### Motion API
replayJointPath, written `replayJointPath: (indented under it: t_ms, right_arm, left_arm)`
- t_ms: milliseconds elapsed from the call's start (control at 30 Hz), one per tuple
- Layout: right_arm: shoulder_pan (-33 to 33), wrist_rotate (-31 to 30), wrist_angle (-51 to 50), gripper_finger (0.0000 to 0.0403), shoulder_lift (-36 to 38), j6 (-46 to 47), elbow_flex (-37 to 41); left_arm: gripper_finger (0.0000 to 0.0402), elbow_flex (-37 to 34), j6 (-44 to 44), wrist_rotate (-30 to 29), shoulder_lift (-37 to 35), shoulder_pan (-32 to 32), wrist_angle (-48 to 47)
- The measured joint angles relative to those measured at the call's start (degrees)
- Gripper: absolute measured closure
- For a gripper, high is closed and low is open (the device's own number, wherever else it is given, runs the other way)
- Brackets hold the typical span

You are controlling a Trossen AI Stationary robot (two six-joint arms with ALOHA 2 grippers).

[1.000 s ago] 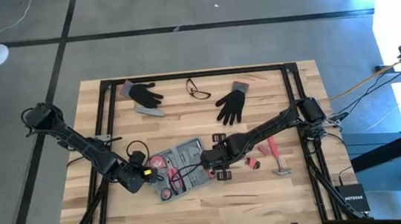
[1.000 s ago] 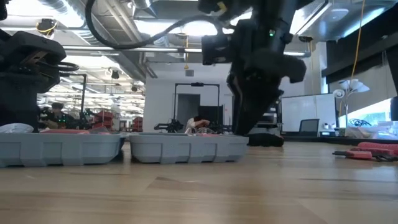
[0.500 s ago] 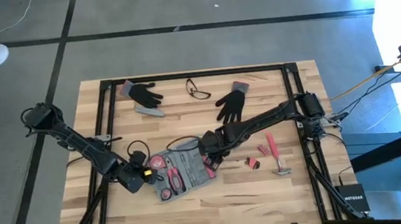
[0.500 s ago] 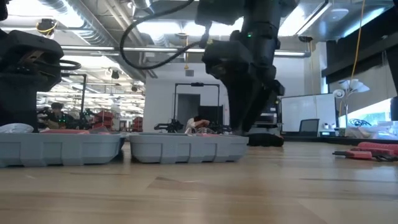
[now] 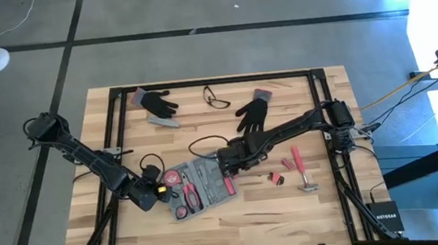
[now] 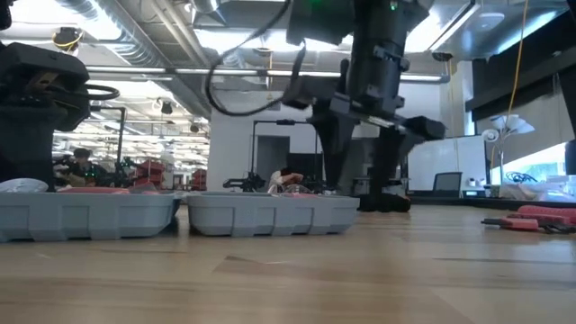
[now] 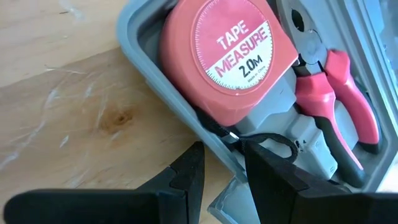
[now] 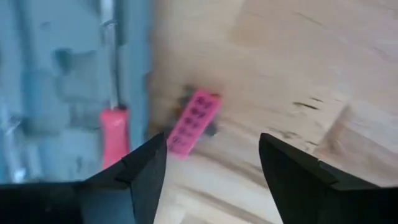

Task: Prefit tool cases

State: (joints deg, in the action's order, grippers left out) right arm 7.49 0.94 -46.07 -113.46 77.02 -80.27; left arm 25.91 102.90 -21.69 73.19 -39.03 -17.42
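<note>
The blue-grey tool case (image 5: 199,185) lies open on the table's near middle. Its moulded recesses hold a red tape measure (image 7: 227,59), red-handled pliers (image 7: 339,112) and a red-handled screwdriver (image 8: 112,138). At the case's left end, my left gripper (image 7: 221,171) is part open around the case's wall. My right gripper (image 8: 211,158) hangs open over the case's right edge (image 8: 135,68) and points down. Below its spread fingers a small pink bit holder (image 8: 194,121) lies on the wood, untouched. My left gripper has the case's left end wall (image 7: 219,144) between its two fingers, beside the tape measure. One finger (image 7: 186,180) is outside over the table, the other (image 7: 270,171) inside the case. The fingers slant down from the table's left. The case rests flat on the table.
Two black gloves (image 5: 160,102) (image 5: 252,116) and a pair of glasses (image 5: 216,99) lie at the far side. A red hammer (image 5: 301,170) and small red parts (image 5: 276,178) lie right of the case. Bare wood lies along the near edge.
My right gripper has moved a little toward the table's far edge along the case's right end. It has rolled far about its own axis, and its fingers have spread wider. The case has stayed in place.
</note>
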Motion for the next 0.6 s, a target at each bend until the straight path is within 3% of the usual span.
replayJointPath:
  t_ms: [233, 600]
  right_arm:
    - [0.04, 1.34, 7.01, 0.0157, -0.18, 12.98, 2.65]
    - [0.04, -1.41, 7.82, 0.0157, -2.92, 18.62, 2.56]
  left_arm:
    - [0.0295, 0.00, -1.80, 0.02, 0.00, 0.00, 0.01]
    - [0.0295, 0.00, -2.67, 0.13, 0.00, 0.00, 0.00]
